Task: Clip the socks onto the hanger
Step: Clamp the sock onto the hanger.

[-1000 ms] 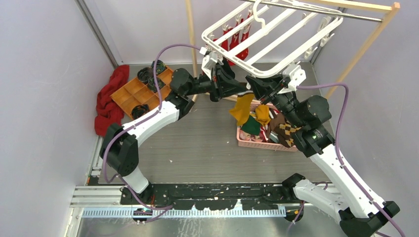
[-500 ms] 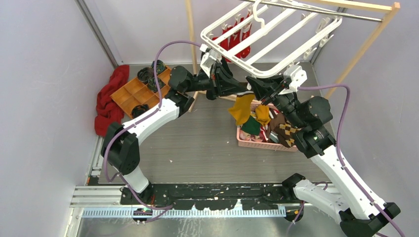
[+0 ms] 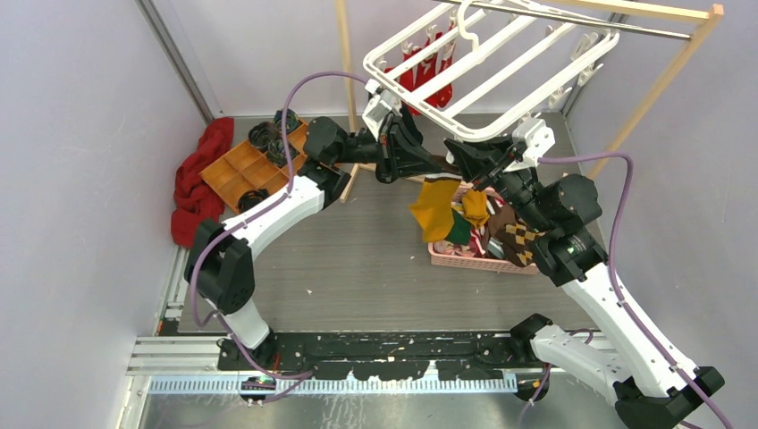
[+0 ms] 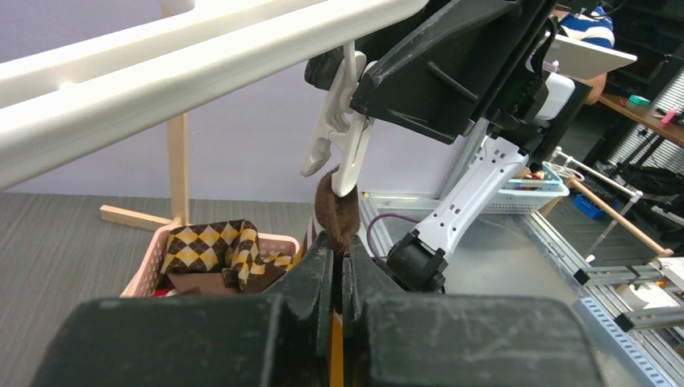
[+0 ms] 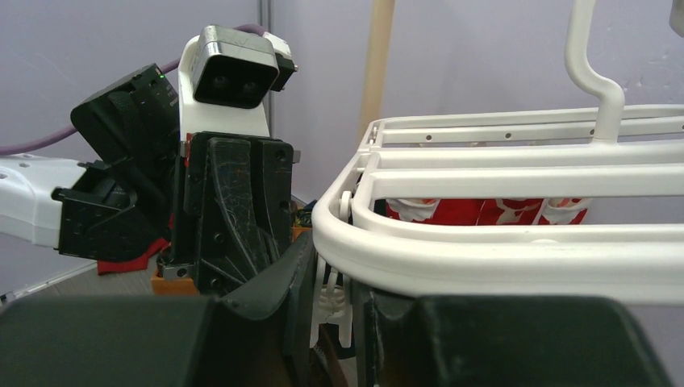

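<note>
The left gripper (image 4: 339, 246) is pinching its jaws fully shut on the brown cuff of a mustard sock (image 3: 435, 207), holding the cuff up just under a white clip (image 4: 343, 145) that is dangling from the hanger (image 5: 500, 262). The sock's body is hanging down from the fingers near the middle of the top view. The right gripper (image 5: 335, 300) is reaching in from 3 o'clock, with its jaws closed narrowly around that same clip. The clip's lower ends are standing apart, and the cuff's top is sitting between them. The hanger is sitting at 12 to 1 o'clock in the top view, with red socks (image 5: 484, 211) clipped along its far side. Below the grippers, at 4 o'clock from the sock, a pink basket (image 3: 478, 262) is holding an argyle sock (image 4: 206, 242) and others.
</note>
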Robot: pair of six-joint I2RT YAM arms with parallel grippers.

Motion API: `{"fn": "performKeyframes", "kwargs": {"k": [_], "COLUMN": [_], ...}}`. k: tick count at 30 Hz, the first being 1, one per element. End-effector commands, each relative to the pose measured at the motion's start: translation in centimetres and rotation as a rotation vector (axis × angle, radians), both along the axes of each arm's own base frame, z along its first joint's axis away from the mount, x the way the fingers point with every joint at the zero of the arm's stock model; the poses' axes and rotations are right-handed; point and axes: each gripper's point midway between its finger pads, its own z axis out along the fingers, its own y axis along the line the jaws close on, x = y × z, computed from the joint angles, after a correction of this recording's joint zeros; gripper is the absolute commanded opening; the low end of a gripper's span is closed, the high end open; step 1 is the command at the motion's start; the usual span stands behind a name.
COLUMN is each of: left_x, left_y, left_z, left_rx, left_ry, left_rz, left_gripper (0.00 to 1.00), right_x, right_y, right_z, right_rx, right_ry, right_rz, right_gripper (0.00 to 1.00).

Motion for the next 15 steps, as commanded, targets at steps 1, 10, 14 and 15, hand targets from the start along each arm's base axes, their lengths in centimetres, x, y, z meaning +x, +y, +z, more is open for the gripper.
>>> {"fn": "performKeyframes", "kwargs": {"k": [1, 10, 14, 15], "left_x": [-0.69, -1.38, -1.46, -1.45], "left_y": [0.58, 1.11, 1.14, 1.18], "left_z": [2.44, 2.38, 2.09, 2.00], "left_rx": [-0.050, -0.055, -0.041, -0.038], "left_ry": [-0.071, -0.060, -0.049, -0.047], "left_rz": [-0.039, -0.099, -0.116, -0.119], "left_gripper": [0.00, 0.00, 0.00, 0.00], "right_x": [-1.38, -1.41, -1.43, -1.46], "right_y": [-0.09, -0.10, -0.13, -0.19], "right_z": [2.00, 2.07, 2.05, 2.09], "right_rx": [0.020, 0.017, 0.016, 0.016], "right_ry": [-0.053, -0.056, -0.056, -0.058], "right_rz": [0.031, 0.030, 0.029, 0.028], "right_gripper": [0.12, 0.12, 0.12, 0.12]}}
